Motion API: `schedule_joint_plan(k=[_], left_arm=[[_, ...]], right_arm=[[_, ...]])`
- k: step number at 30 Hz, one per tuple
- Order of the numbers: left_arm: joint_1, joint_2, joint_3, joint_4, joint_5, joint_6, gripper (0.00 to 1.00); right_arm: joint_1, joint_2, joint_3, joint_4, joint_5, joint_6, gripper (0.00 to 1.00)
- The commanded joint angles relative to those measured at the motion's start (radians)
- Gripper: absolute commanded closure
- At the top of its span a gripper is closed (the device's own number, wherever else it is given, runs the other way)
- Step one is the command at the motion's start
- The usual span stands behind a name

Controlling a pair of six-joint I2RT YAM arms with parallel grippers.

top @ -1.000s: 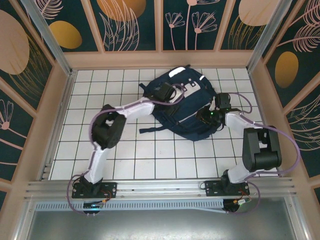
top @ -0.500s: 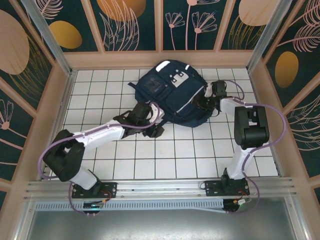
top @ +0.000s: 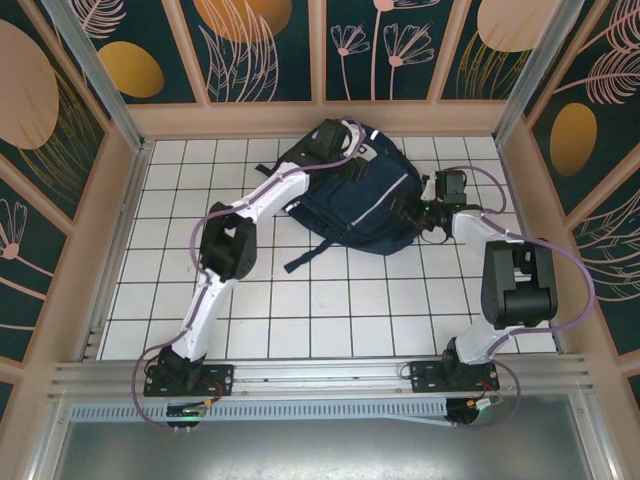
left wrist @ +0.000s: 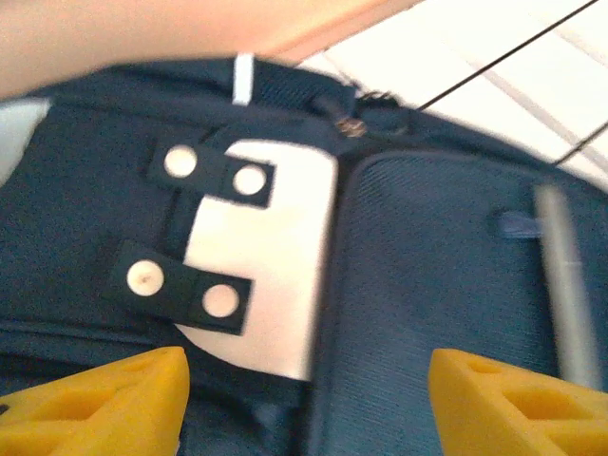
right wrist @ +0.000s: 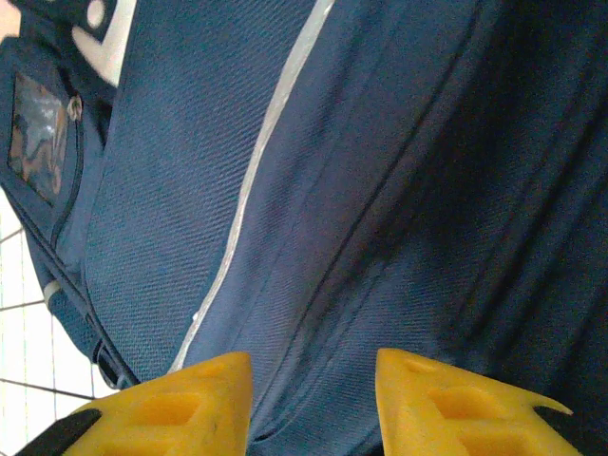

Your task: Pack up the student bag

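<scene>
1. My left fingers [left wrist: 104, 399] stand wide apart with nothing between them. The left gripper [left wrist: 306, 380] hangs just above the student bag [top: 365, 205], over its light grey patch [left wrist: 261, 256] and two snap tabs [left wrist: 204, 171].
2. My right fingers [right wrist: 180, 404] are parted by a moderate gap. The right gripper [right wrist: 313, 366] faces the bag's side panel beside a reflective stripe [right wrist: 249, 195]. I see no fold pinched between them.
3. Location: the bag lies at the far middle of the table [top: 200, 290], its top near the back wall [top: 320, 118]. My left gripper is at its far top edge and my right at its right flank.
4. Step in hand, as I judge it: getting a hold to open the bag. Aim the left fingers at the zipper pull [left wrist: 350, 126], not smooth cloth. Let the right fingers pinch a ridge of fabric to brace the bag.
5. Clearances: the back wall is close behind my left gripper, and the right wall [top: 515, 200] is near my right arm. Open room lies toward the near tiles. Keep clear of the loose strap [top: 308, 260].
</scene>
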Motion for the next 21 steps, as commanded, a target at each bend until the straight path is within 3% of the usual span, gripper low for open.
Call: schedule_joint_plan(k=[1, 4, 9, 12, 17, 21], left_arm=[[0.008, 0.06, 0.049, -0.163, -0.002, -0.011, 0.34], [0.008, -0.007, -0.163, -0.072, 0.036, -0.028, 0.37], [0.009, -0.299, -0.763, 0.311, 0.164, -0.101, 0.39], [0.003, -0.432, -1.012, 0.421, 0.214, -0.156, 0.41], [-0.063, -0.608, -1.287, 0.484, 0.213, -0.177, 0.42], [-0.125, -0.721, -1.397, 0.477, 0.218, -0.196, 0.43]], right_arm=[[-0.018, 0.014, -0.014, 0.029, -0.048, 0.025, 0.61], [-0.022, 0.066, 0.016, 0.066, -0.073, 0.038, 0.62], [-0.022, 0.177, 0.083, 0.082, -0.084, 0.034, 0.69], [-0.021, 0.229, 0.101, 0.107, -0.112, 0.027, 0.73], [0.014, 0.306, 0.146, 0.133, -0.189, -0.022, 0.77], [0.033, 0.359, 0.211, 0.118, -0.228, -0.05, 0.78]])
